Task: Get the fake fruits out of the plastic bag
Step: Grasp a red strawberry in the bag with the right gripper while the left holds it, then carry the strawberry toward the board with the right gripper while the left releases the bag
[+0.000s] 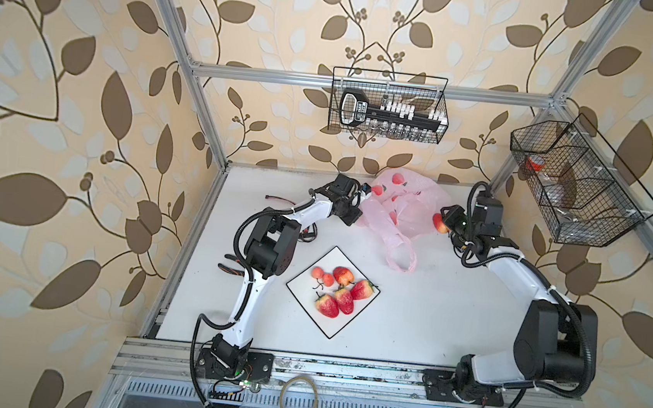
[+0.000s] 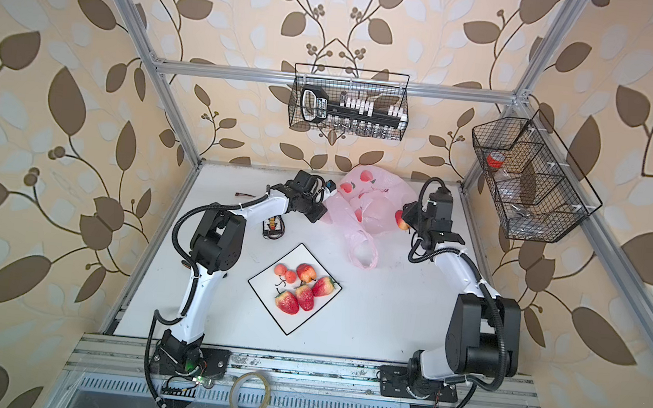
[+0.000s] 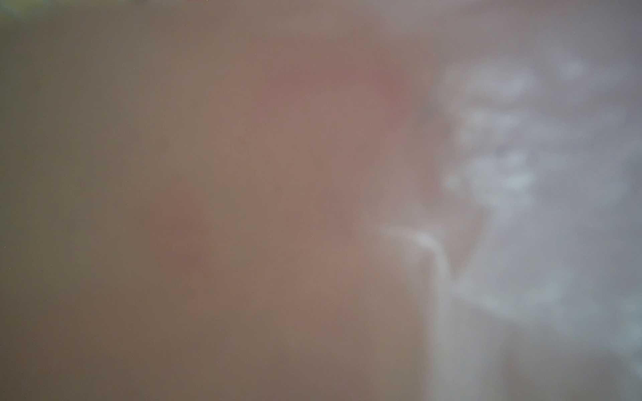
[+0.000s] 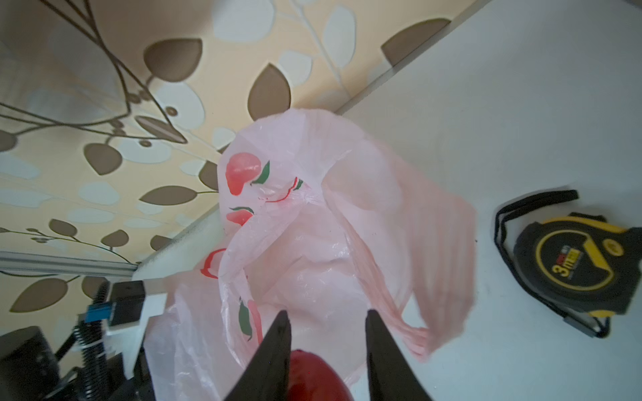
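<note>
Fake fruits [image 1: 361, 289], six of them, are gathered on the plate [image 1: 330, 324], well apart from both end effectors. A seventh fruit [image 1: 439, 223] is pinched by the right end effector [image 4: 328, 314]; the plastic bag [image 1: 409, 204] is bunched just ahead of its fingertips. The bag's opposite edge is clamped by the left end effector [image 1: 357, 207], pressed together.
</note>
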Tool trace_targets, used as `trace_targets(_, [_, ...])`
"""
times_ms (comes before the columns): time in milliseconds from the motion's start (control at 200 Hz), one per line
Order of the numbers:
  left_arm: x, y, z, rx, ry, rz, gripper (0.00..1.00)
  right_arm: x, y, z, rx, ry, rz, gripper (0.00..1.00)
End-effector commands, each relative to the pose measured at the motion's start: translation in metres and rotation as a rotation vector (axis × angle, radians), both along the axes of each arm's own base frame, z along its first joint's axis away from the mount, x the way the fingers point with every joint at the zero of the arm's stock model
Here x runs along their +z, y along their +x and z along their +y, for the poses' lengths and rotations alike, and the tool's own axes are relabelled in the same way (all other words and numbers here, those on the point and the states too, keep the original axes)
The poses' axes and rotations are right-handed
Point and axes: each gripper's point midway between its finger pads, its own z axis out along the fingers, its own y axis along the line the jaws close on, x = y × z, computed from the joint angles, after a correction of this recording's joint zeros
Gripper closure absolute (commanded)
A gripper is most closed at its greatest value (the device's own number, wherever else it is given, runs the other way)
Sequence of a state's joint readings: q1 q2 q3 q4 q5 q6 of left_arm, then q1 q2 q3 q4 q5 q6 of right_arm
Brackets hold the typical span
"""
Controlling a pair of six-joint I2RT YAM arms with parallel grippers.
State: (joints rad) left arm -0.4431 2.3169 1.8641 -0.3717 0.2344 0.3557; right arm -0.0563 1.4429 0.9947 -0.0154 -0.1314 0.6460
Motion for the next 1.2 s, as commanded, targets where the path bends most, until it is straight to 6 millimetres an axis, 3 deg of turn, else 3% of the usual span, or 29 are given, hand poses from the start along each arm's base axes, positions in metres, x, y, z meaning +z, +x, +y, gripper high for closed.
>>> trace_targets(0, [0.014, 0.018, 0.005, 0.033, -0.001, -0.047, 0.89, 0.004, -0.014, -0.004, -0.011, -0.027, 0.011, 0.69])
trace_targets(45, [0.013, 0.019, 0.005, 0.036, -0.004, -0.044, 0.65, 0.009, -0.018, -0.005, -0.014, -0.039, 0.006, 0.68])
trace_targets(115, [0.015, 0.02, 0.003, 0.037, -0.017, -0.046, 0.42, 0.016, -0.024, -0.006, -0.015, -0.052, -0.003, 0.68])
trace_targets(140, [0.017, 0.02, 0.003, 0.037, -0.022, -0.049, 0.12, 0.019, -0.025, -0.006, -0.013, -0.055, -0.008, 0.68])
trace_targets(165, [0.02, 0.02, 0.002, 0.037, -0.028, -0.053, 0.02, 0.021, -0.027, -0.006, -0.013, -0.056, -0.01, 0.68])
trace_targets(390, [0.054, -0.009, 0.009, -0.049, -0.042, -0.113, 0.01, 0.041, -0.038, 0.007, 0.026, -0.081, -0.035, 0.68])
trace_targets(540, [0.065, -0.042, 0.029, -0.128, 0.045, -0.14, 0.01, 0.053, -0.04, 0.026, 0.07, -0.085, -0.061, 0.68])
trace_targets(880, [0.113, -0.1, 0.075, -0.196, 0.225, -0.18, 0.01, 0.07, -0.037, 0.067, 0.167, -0.076, -0.095, 0.67])
trace_targets(960, [0.133, -0.109, 0.087, -0.121, 0.17, -0.213, 0.01, 0.073, -0.039, 0.084, 0.205, -0.075, -0.102, 0.67])
trace_targets(1050, [0.17, -0.11, 0.106, 0.06, 0.008, -0.286, 0.01, 0.076, -0.043, 0.111, 0.258, -0.078, -0.111, 0.67])
trace_targets(1100, [0.184, -0.105, 0.129, 0.22, -0.081, -0.311, 0.01, 0.076, -0.047, 0.128, 0.291, -0.079, -0.114, 0.67])
trace_targets(1125, [0.201, -0.106, 0.143, 0.311, -0.141, -0.334, 0.01, 0.075, -0.049, 0.138, 0.309, -0.081, -0.114, 0.67])
trace_targets(1195, [0.21, -0.105, 0.182, 0.553, -0.26, -0.297, 0.01, 0.067, -0.057, 0.171, 0.369, -0.081, -0.112, 0.67])
